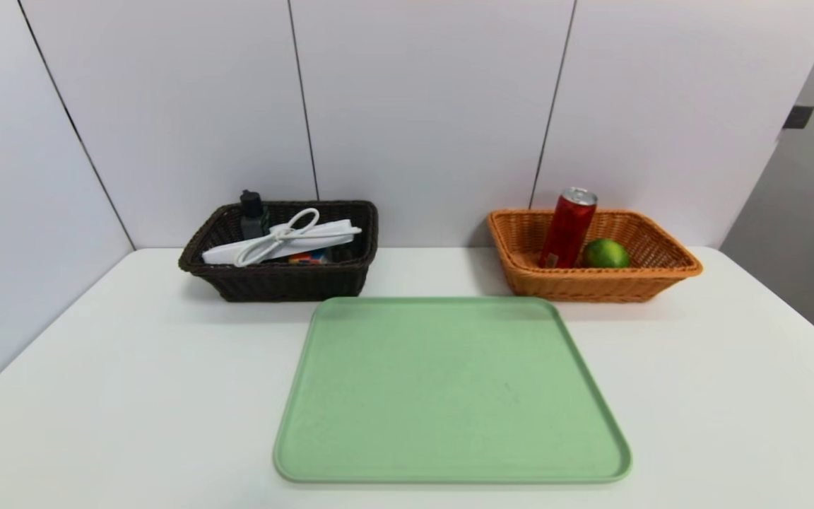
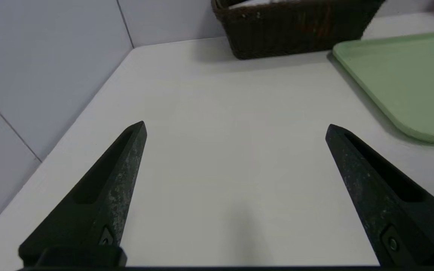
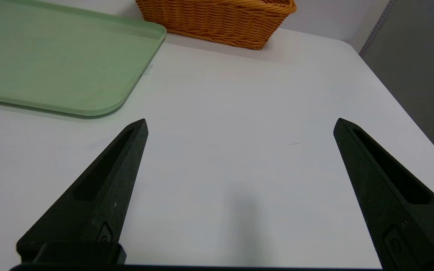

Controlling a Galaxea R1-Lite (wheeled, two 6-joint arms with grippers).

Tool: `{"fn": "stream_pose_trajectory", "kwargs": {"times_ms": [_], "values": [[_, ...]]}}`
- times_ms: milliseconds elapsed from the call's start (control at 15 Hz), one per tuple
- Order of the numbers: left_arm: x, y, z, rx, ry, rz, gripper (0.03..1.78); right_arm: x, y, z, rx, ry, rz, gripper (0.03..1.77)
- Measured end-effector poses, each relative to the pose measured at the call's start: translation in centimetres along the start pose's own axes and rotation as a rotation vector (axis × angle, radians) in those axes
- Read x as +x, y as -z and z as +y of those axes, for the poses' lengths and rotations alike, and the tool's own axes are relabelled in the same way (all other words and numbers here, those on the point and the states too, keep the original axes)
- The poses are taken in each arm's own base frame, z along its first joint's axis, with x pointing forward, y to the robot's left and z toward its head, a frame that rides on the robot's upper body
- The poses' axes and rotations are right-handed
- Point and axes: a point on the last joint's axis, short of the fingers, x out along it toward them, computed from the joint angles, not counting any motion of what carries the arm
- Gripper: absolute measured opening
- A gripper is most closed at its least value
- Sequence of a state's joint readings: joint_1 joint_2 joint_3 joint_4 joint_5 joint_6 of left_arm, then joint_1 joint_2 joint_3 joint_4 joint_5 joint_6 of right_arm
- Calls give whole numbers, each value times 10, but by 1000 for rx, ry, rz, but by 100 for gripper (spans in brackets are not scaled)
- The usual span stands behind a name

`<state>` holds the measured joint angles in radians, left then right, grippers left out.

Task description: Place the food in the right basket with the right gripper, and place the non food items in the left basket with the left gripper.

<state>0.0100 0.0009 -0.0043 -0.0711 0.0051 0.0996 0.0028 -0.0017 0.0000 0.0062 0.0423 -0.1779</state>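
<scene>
The dark brown left basket (image 1: 287,283) at the back holds a white power strip with its coiled cable (image 1: 287,237), a dark bottle (image 1: 253,212) and a small coloured item (image 1: 308,258). The orange right basket (image 1: 661,272) holds a red can (image 1: 568,227) leaning upright and a green lime (image 1: 605,253). Neither arm shows in the head view. My left gripper (image 2: 236,130) hovers open over bare table, well short of the left basket (image 2: 296,30). My right gripper (image 3: 240,126) is likewise open over bare table, short of the right basket (image 3: 217,19).
A flat green tray (image 1: 449,389) lies in the middle of the white table (image 1: 96,367), with nothing on it; its edge shows in both wrist views (image 2: 409,75) (image 3: 51,64). Grey wall panels stand behind and to the left. The table's right edge drops off.
</scene>
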Motion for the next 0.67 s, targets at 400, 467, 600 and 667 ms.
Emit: {"fn": "stream_pose_trajectory", "kwargs": {"times_ms": [400, 467, 600, 667], "values": [[0, 8, -1, -112, 8, 68, 169, 0, 0, 0, 5, 1, 0, 170], [0, 8, -1, -136, 1, 68, 169, 0, 0, 0, 5, 0, 0, 170], [0, 8, -1, -143, -4, 68, 169, 0, 0, 0, 4, 0, 0, 170], [0, 8, -1, -143, -5, 67, 169, 0, 0, 0, 4, 0, 0, 170]]}}
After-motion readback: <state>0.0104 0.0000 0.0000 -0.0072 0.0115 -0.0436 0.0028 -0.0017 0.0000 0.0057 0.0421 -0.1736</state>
